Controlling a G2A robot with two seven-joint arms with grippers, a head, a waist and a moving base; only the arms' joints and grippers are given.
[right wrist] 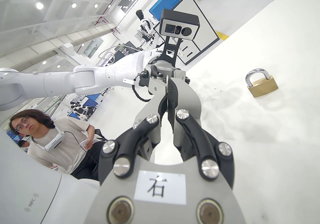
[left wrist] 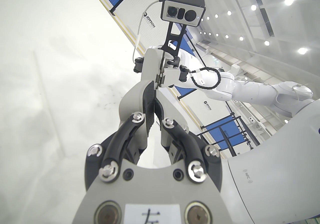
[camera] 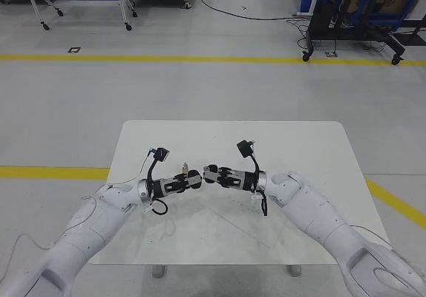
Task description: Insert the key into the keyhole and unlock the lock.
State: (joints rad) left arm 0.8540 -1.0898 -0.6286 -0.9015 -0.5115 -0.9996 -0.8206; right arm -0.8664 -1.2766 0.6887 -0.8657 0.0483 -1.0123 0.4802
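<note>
My right tool [camera: 208,175] is shut on the thin silver key [right wrist: 167,80]. My left tool [camera: 193,180] is shut too, tip to tip with it over the middle of the worktop [camera: 302,148]. The gold lock [right wrist: 261,83] stands upright nearby, at about 11 o'clock from the tips.

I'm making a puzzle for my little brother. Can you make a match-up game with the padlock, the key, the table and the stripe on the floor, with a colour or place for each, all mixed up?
Things:
1. padlock
2. key
3. table
4. floor stripe

Colours and places:
A. white
B. yellow
C. brass, standing on the table
D. up in the air, where the left gripper and the right gripper meet tip to tip

Right pairs: 1-C, 2-D, 3-A, 4-B
</note>
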